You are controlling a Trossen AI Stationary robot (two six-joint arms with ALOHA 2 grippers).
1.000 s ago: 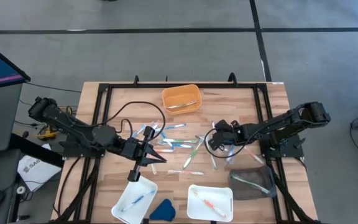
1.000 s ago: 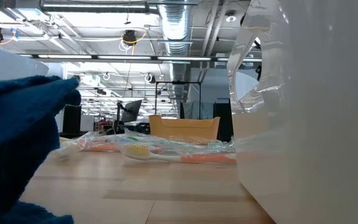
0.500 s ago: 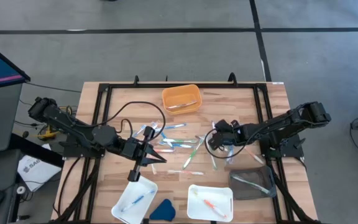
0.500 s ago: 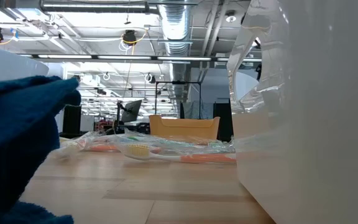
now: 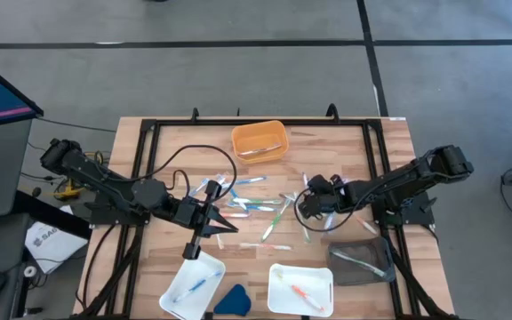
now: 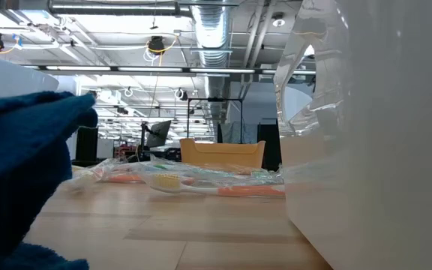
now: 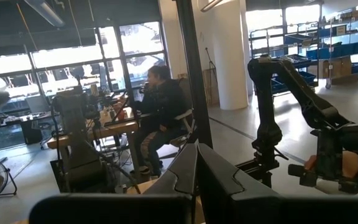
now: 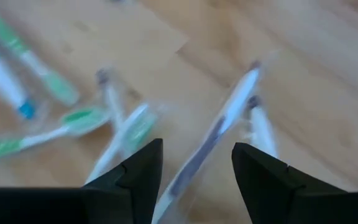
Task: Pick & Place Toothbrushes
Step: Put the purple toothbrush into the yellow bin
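Toothbrushes (image 5: 256,206) are scattered over the middle of the table (image 5: 345,142), between the two arms, with a few more seen in the trays along the near edge. The right gripper (image 5: 308,207) is held low over the right end of the scatter, jaws spread apart and nothing grasped. In the right wrist view, the two fingers (image 8: 135,173) are seen parted, and a clear-wrapped dark toothbrush (image 8: 213,140) lies on the wood in line with the gap between them, running slantwise away from the jaws. A green toothbrush (image 8: 120,134) lies just beside it, nearer one finger, and further green and blue ones are seen off to that side. Whether the tips touch the wood cannot be told.

The left gripper (image 5: 225,220) is parked at the left edge of the scatter, jaws clenched on nothing, its wrist view looking level into the room.

An orange bin (image 5: 259,140) with a brush inside sits at the far side. A white tray (image 5: 191,283) holds a blue brush, another white tray (image 5: 300,288) an orange one, and a grey tray (image 5: 359,262) a pale one. A blue wedge (image 5: 233,300) lies between the white trays.
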